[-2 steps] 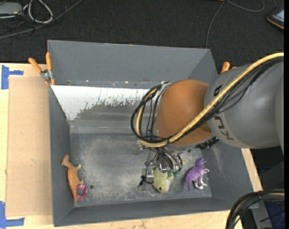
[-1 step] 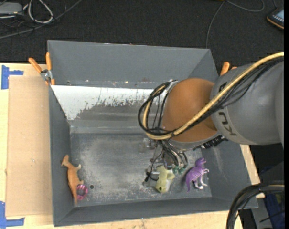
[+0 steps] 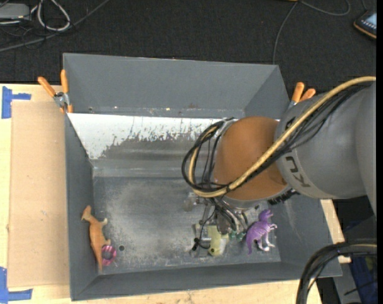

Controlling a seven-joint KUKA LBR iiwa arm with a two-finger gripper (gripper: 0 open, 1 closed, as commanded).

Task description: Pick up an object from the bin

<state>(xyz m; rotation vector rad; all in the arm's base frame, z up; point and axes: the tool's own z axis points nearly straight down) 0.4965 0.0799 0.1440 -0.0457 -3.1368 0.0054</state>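
Observation:
My gripper [image 3: 211,233] reaches down under the orange wrist cover, near the bin's front right. Its fingers are round a small yellow-green toy [image 3: 215,246] that lies on the bin floor right below them. A purple toy dinosaur [image 3: 261,231] stands just to the right of the gripper, close to the bin's right wall.
An orange toy dinosaur [image 3: 96,232] lies along the bin's left wall at the front. A small pink toy [image 3: 109,253] sits beside its lower end. The arm and its cables cover the bin's right half.

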